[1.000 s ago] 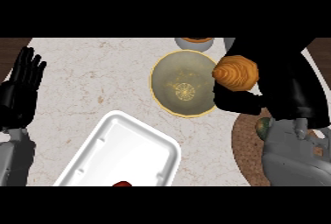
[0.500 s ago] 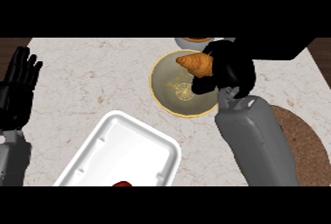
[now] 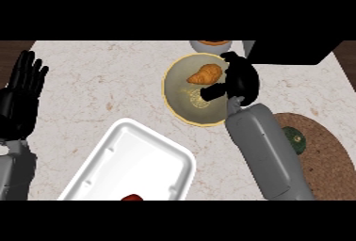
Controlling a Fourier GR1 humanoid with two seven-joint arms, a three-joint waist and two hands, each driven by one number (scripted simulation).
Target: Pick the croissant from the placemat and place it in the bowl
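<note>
The croissant (image 3: 206,74) is sitting inside the bowl (image 3: 173,101), up in its far half, so the placing looks basically done. The right hand (image 3: 236,82) is just right of the croissant, over the bowl's right rim, fingers spread and nothing pinched (thumb poking in toward the bowl's middle). What's left is probably just getting that hand pulled back out. The placemat (image 3: 323,150) lies right of the bowl, with a dark green thing (image 3: 295,140) on it. A white tray (image 3: 132,164) is parked below-left of the bowl. The left hand (image 3: 21,94) is resting open, far left of the bowl at the desk (image 3: 90,75) edge. Plenty of bare desk is seen between.
</note>
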